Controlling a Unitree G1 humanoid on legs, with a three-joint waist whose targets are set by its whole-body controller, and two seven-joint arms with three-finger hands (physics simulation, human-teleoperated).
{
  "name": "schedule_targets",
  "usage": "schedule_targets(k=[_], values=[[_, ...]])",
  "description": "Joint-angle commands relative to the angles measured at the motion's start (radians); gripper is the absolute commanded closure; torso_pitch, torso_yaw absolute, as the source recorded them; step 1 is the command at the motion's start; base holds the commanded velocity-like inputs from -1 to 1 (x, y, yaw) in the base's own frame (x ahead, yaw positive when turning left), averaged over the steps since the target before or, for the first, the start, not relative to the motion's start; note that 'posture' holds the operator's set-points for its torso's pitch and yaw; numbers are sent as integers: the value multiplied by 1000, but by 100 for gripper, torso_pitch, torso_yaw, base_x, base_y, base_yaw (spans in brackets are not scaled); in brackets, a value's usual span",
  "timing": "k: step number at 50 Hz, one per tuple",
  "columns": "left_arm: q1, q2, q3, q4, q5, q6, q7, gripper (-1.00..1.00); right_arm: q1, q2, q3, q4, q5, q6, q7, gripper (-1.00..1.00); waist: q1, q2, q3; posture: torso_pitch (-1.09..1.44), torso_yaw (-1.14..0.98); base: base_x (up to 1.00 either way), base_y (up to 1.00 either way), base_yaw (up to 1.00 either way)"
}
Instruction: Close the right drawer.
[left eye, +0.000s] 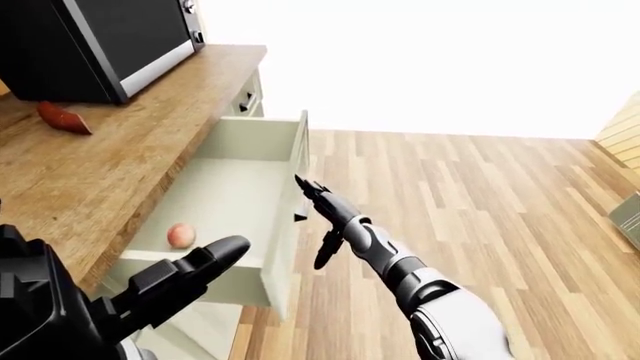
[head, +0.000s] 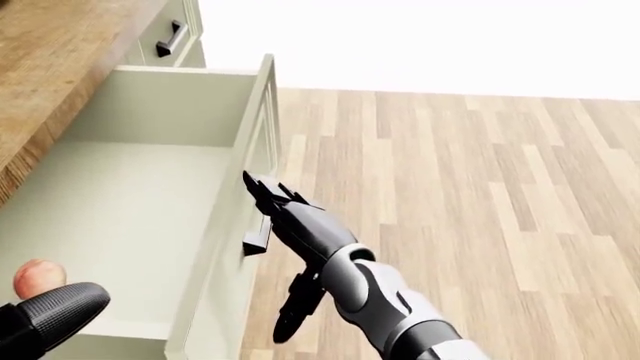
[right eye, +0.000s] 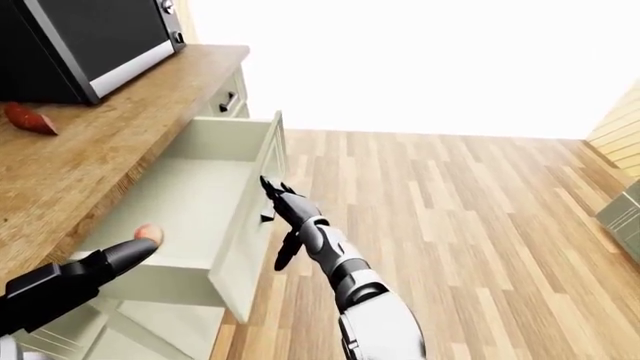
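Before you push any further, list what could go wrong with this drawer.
1. The right hand presses the drawer front with open fingers beside the handle; it could slide off.
2. The left hand hovers near the open drawer's near corner and might get caught or block it.
3. The round peach-coloured fruit lying loose inside may roll as the drawer shuts.

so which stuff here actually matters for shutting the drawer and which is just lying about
Job:
open right drawer
drawer handle
right hand, open, against the drawer front

Lying about:
peach in the drawer
sweet potato
microwave
left hand, idle
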Motion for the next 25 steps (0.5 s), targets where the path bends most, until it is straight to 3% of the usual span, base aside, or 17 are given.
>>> schedule_targets(k=[1, 14, 25], values=[[-9, 1, -1, -23, -4, -8, 8, -100, -23, 28, 32, -12, -51, -68, 69, -100, 11, 3, -14, 0, 0, 0, 0, 0], [-5, 7, -4, -23, -5, -4, 14, -100, -18, 33, 25, -10, -67, -66, 67, -100, 15, 3, -14, 0, 0, 0, 0, 0], [-4, 12, -6, -23, -4, -1, 16, -100, -55, -33, 4, -37, -11, -64, 55, -100, 17, 2, -9, 0, 0, 0, 0, 0]])
